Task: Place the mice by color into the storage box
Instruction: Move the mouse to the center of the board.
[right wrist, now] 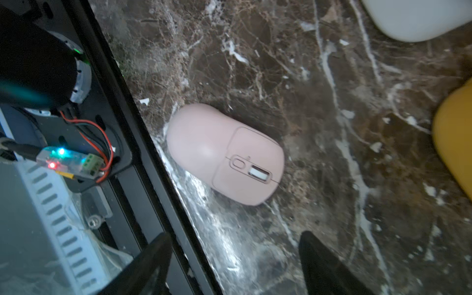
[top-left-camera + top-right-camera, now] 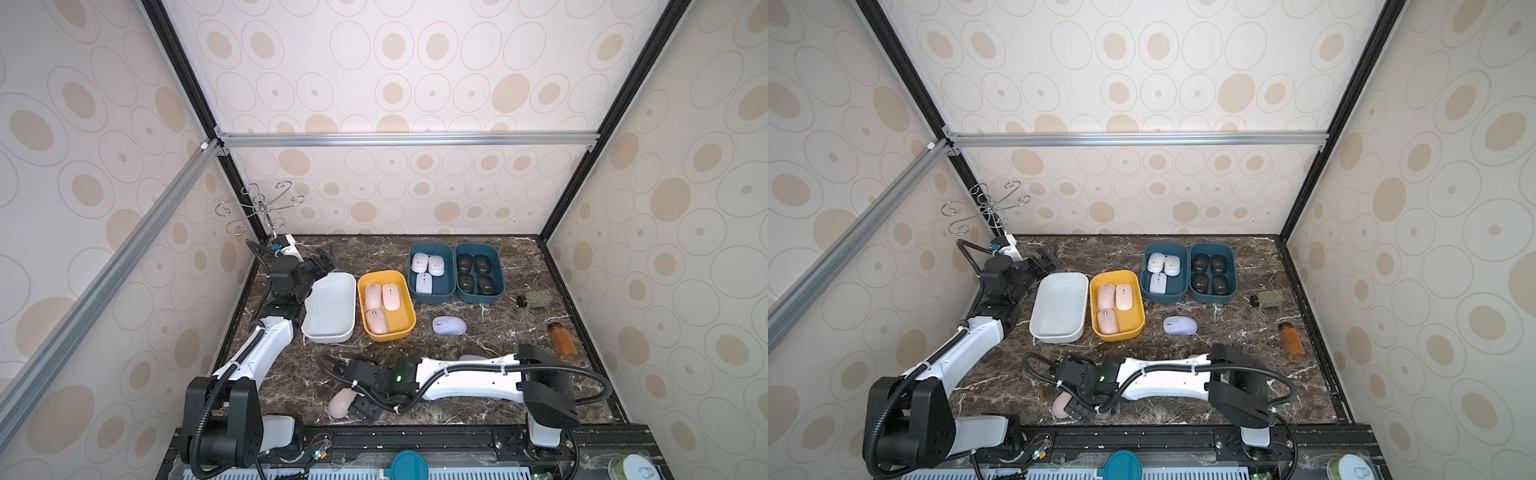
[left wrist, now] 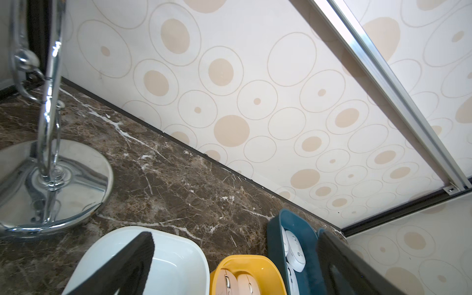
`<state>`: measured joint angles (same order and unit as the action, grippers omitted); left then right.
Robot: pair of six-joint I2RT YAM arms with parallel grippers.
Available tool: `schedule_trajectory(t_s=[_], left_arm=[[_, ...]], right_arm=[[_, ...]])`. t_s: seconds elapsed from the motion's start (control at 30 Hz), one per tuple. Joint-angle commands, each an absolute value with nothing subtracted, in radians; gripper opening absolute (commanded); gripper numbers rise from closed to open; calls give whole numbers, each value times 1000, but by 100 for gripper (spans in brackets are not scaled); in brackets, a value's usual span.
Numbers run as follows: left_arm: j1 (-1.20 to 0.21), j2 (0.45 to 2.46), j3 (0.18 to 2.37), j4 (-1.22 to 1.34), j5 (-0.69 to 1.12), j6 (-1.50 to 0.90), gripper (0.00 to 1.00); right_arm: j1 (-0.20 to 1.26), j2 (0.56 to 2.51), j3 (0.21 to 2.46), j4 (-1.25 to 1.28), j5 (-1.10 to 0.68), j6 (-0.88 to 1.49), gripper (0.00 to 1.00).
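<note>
Pink mouse [image 2: 340, 404] lies loose at lower centre in both top views, just beside the right gripper [image 2: 365, 409]. Its yellow box [image 2: 386, 332] sits mid-frame, with a lavender mouse [image 2: 449, 325] right of it.

Left wrist: the left gripper [image 3: 233, 241] is spread and empty.

Right wrist: the fingers [image 1: 329, 265] are apart with nothing between them. We should straddle the mouse's flanks and mind the black rail [image 1: 143, 153] close to it.

Left end effector [image 3: 235, 242], right end effector [image 1: 236, 236]: jaws apart.

No text, brand or number could be read; small round marks on the pale grey oval mice [image 2: 436, 264] were too blurred.
</note>
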<state>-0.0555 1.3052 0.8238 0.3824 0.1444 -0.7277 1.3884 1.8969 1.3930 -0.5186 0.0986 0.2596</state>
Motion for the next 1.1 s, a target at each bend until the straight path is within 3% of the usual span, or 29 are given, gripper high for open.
schedule_trajectory(t_s=[0.0,0.1,1.07], left_arm=[[-35,1276,831,382,111,-707,100],[-26,1276,827,389,119,-715,100],[0,1305,822,411,164,-747,100]], right_arm=[[1405,1965,1452,-543,157,204,89],[1408,2014,1483,-529,207,191,100],[1445,2259,1753,-621,399,267,99]])
